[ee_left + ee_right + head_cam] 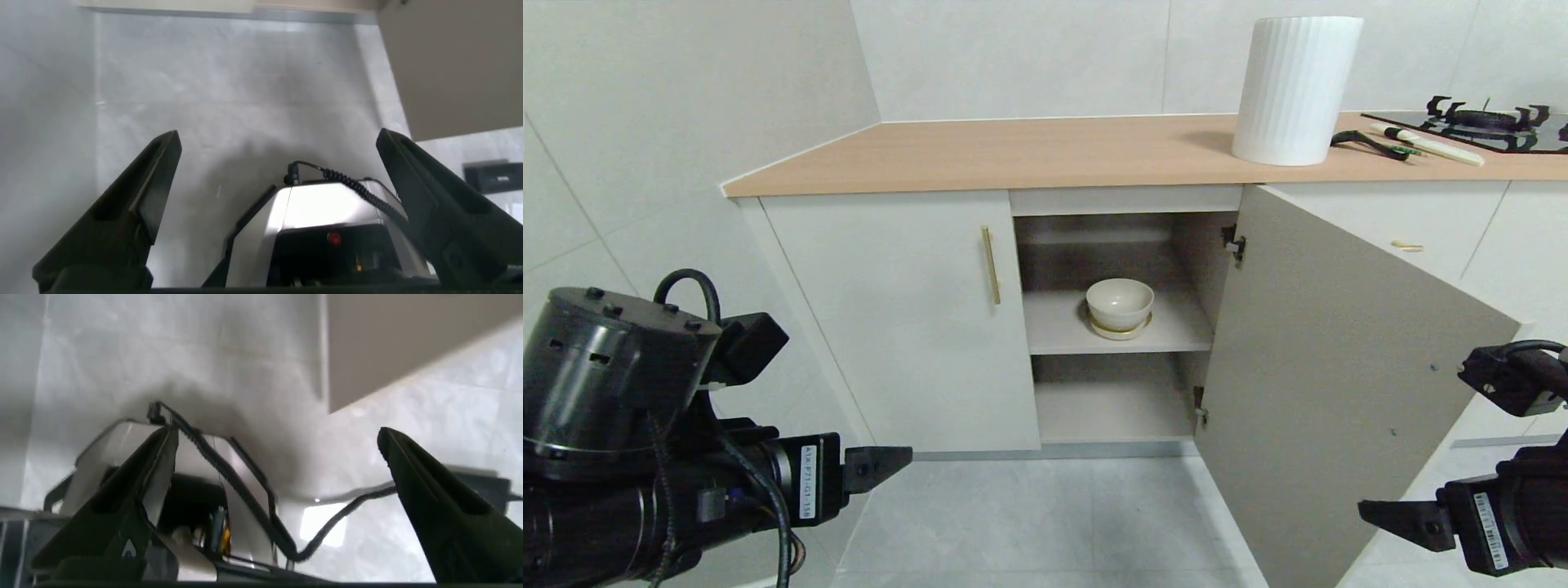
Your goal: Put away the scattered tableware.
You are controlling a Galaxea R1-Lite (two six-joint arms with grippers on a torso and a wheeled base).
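A cream bowl (1120, 303) sits on a gold-rimmed saucer (1120, 328) on the middle shelf (1062, 327) of the open cabinet. My left gripper (882, 467) hangs low at the left, far from the cabinet, and in the left wrist view it (278, 204) stands open over the floor with nothing between its fingers. My right gripper (1401, 514) hangs low at the right, in front of the open door (1323, 367). Its fingers (445, 506) are spread wide and hold nothing.
The left cabinet door (907, 318) with a gold handle (990, 265) is closed. On the wooden counter (1029, 151) stand a tall white ribbed container (1294, 90), a black-handled utensil (1368, 143) and a white one (1429, 145), beside a stove (1486, 118). Grey tiled floor (1045, 523) lies below.
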